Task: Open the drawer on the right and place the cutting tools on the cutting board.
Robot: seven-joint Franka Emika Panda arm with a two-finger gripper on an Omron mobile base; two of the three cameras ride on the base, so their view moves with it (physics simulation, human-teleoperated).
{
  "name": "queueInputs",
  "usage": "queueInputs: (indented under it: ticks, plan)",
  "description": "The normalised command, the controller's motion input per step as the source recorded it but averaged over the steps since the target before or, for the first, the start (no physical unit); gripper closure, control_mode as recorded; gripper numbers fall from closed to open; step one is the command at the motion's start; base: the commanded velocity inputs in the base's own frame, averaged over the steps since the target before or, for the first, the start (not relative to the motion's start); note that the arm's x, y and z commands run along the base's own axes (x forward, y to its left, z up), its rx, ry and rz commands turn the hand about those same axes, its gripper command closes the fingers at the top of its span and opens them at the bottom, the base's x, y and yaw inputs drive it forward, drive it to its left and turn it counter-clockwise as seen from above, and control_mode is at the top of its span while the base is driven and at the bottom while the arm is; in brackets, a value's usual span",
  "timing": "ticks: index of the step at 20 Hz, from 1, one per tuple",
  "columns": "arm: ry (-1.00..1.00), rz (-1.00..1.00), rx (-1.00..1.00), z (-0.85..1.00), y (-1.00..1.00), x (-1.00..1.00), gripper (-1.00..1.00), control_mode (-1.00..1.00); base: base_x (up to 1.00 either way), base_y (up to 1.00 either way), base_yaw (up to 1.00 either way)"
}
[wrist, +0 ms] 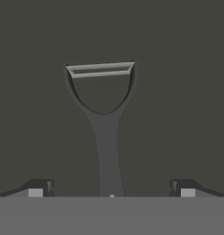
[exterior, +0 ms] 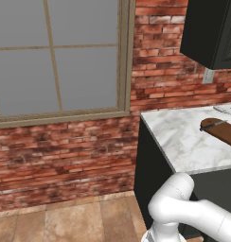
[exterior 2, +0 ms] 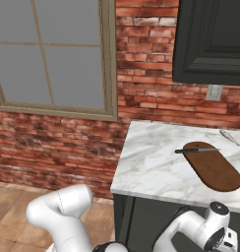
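Left base view: a white-grey marble countertop (exterior: 183, 139) ran off to the right beside a red brick wall (exterior: 65, 151) and a large window (exterior: 58, 56). At its far right lay the reddish-brown cutting board (exterior: 226, 133), with a dark-handled, silver-bladed knife (exterior: 213, 125) resting across its rounded far end. A second slim silver tool (exterior: 223, 110) lay on the marble just beyond the board, close to the wall. A dark upper cabinet (exterior: 209, 30) hung above, and the robot's white arm (exterior: 193, 210) curved in front of the dark cabinet base under the counter.

Right base view: the cutting board (exterior 2: 213, 166) sat well in from the countertop's (exterior 2: 151, 165) left edge, angled toward the front. The knife (exterior 2: 196, 150) lay crosswise on the board's far rounded end, its dark handle overhanging the marble to the left. The other slim silver tool (exterior 2: 230, 137) rested on the bare marble behind the board, apart from it. The arm (exterior 2: 200, 229) reached low, below the counter's front edge.

Hand view: the gripper (wrist: 112, 189) stood released, its two dark fingertips (wrist: 40, 187) spread wide at either side and clasping nothing. Between them, on a flat dark surface, lay a Y-shaped peeler (wrist: 103, 114), its grey handle running toward the camera and its silver blade bar spanning the fork at the far end.
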Motion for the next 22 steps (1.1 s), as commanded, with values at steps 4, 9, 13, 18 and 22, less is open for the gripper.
queueInputs:
  ticks: [4, 9, 13, 18, 22]
  plan:
    - [0.00, 0.01, 0.00, -0.15, 0.00, 0.00, -1.00, -1.00, 0.00, 0.00, 0.00]
    - [0.00, 0.00, 0.00, -0.13, 0.00, 0.00, -1.00, -1.00, 0.00, 0.00, 0.00]
    - [0.00, 0.00, 0.00, -0.12, 0.00, 0.00, -1.00, -1.00, 0.00, 0.00, 0.00]
    - [0.00, 0.00, 0.00, -0.12, 0.00, 0.00, -1.00, -1.00, 0.00, 0.00, 0.00]
    - [0.00, 0.00, 0.00, -0.09, -0.01, 0.00, -1.00, -1.00, 0.00, 0.00, 0.00]
